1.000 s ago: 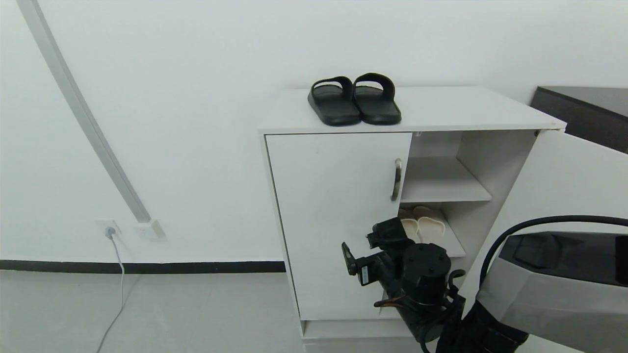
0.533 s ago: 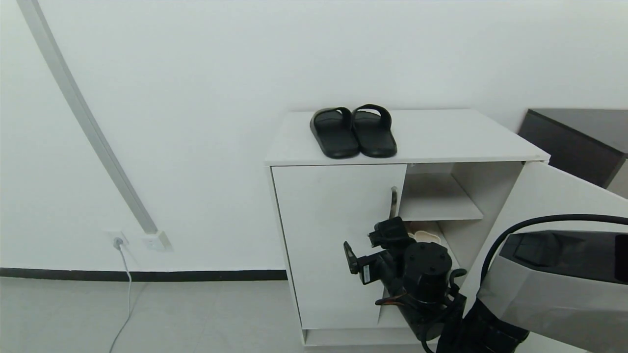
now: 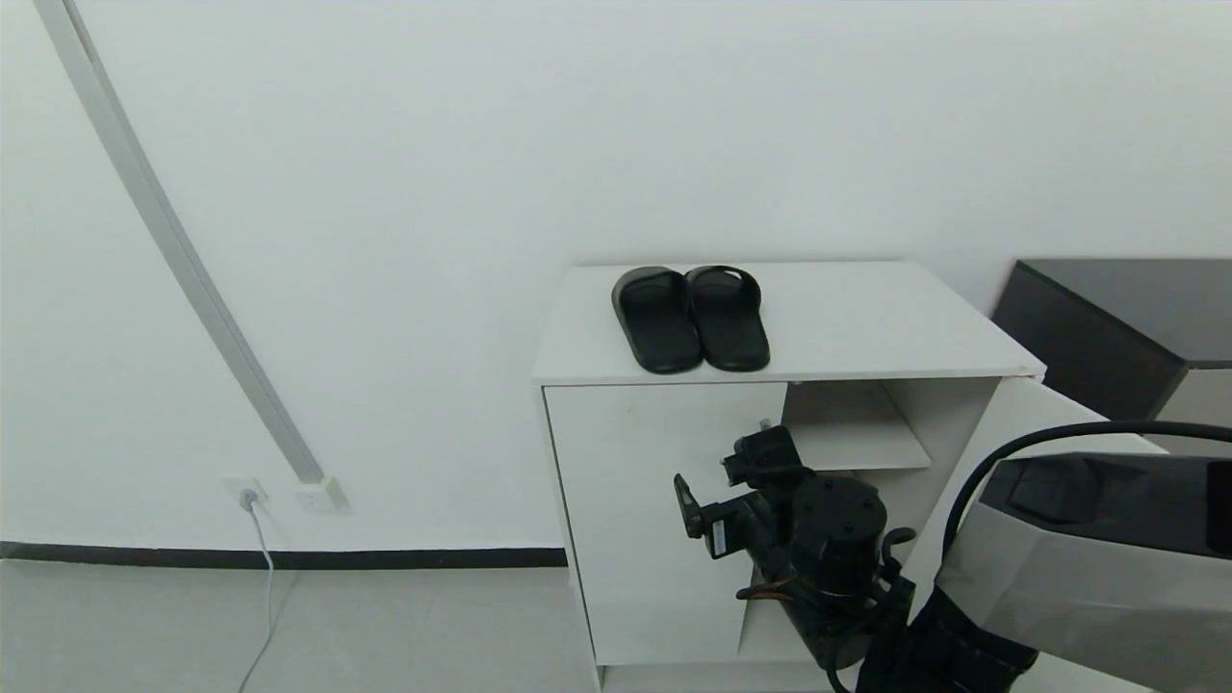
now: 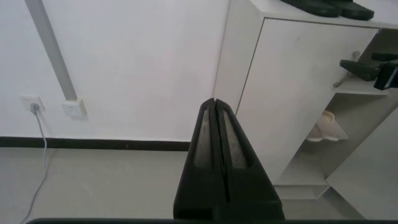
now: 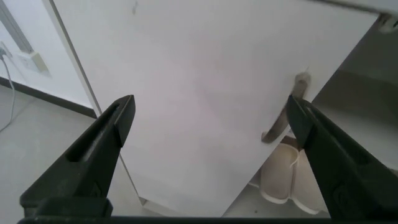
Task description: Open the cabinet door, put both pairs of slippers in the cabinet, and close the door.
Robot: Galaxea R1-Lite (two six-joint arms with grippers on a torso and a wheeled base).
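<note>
Right wrist view: our right gripper gapes wide, empty; left gripper pressed together; black rubber slippers top white wooden cabinet.

Your right arm comes up from the bottom edge, right of centre in the head view, with the right gripper spread wide, fingers well apart, while your left gripper has both pads pressed flat together.

A pair of black slippers lies side by side on the cabinet top. Beige slippers rest inside on a lower shelf.
</note>
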